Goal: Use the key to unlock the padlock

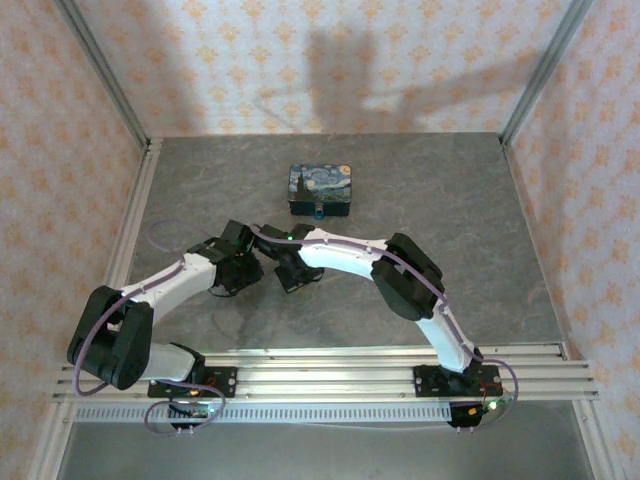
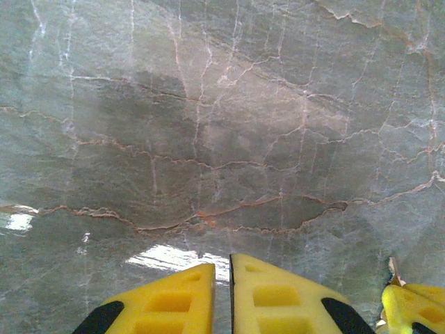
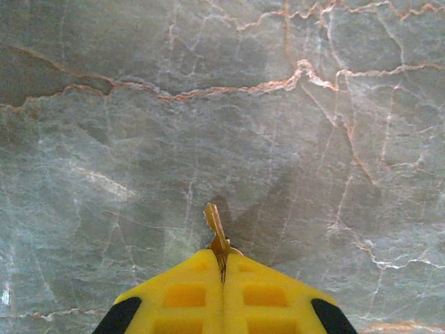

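Now | your right gripper point(image 3: 222, 261) pinches the thin pale silvery key point(image 3: 214, 224) at its very tips | left gripper point(image 2: 222, 263) slightly open, empty | tiny blue padlock point(image 1: 318, 212) sits far, at the near face of the painted blue tin point(image 1: 320, 186) | shallow pinch may let key twist.

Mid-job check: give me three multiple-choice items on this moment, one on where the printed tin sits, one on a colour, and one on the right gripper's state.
1. Where is the Starry-Night-print blue tin box?
A) between the arm bases
B) on the grey marbled table, out beyond the right gripper
C) against the right wall

2. What colour are the gripper fingers?
A) red
B) white
C) yellow

3. The right gripper is:
A) wide open
B) shut on the thin pale metal key
C) shut on a cloth

Answers:
1 B, the top view shows it farther out at mid-table.
2 C, both wrist views show yellow.
3 B, the key pokes out from between closed fingers.
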